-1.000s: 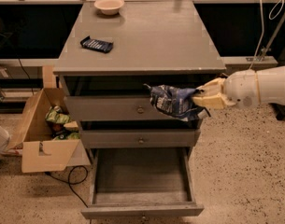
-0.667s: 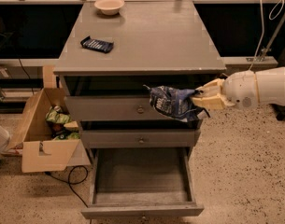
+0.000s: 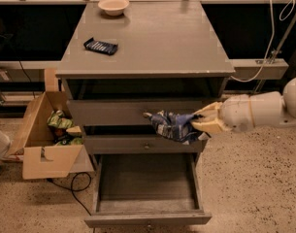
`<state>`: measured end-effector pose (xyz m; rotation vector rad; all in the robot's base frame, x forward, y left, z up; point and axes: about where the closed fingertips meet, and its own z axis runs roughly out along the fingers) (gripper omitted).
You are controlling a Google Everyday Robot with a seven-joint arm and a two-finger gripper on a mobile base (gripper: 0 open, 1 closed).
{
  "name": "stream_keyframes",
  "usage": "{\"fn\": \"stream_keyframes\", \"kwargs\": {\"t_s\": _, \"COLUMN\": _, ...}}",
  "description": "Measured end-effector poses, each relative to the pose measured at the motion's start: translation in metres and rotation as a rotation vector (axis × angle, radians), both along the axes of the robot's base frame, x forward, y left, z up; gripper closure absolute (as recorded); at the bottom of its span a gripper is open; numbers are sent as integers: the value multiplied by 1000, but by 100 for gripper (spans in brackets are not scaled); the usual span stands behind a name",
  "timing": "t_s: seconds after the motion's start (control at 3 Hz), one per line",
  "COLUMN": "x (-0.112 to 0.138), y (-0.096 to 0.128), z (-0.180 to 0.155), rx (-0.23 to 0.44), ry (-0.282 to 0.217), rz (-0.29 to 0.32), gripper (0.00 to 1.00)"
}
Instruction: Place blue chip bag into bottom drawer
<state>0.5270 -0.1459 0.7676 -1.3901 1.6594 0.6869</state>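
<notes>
My gripper comes in from the right on a white arm and is shut on the blue chip bag, a crumpled navy foil bag with pale markings. The bag hangs in the air in front of the two upper drawers, right of centre. The bottom drawer is pulled out below it, its plain grey interior showing nothing inside. The bag is above the right part of the open drawer.
On the cabinet top lie a flat dark-blue packet and a small bowl. An open cardboard box with green snack bags stands at the left of the cabinet. A cable lies on the floor by the drawer.
The gripper and the blue chip bag have sunk a little, from the top drawer's front toward the middle drawer's front. The drawer stays open.
</notes>
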Motion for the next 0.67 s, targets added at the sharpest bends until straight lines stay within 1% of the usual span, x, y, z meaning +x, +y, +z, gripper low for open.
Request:
{"fn": "stream_keyframes", "kwargs": {"t_s": 0.33, "x": -16, "y": 33, "z": -108, "rx": -50, "ry": 73, "rz": 55, "gripper": 100}}
{"fn": "stream_keyframes", "kwargs": {"t_s": 0.67, "x": -21, "y": 60, "z": -174, "rx": -44, "ry": 127, "rz": 59, "gripper": 100}}
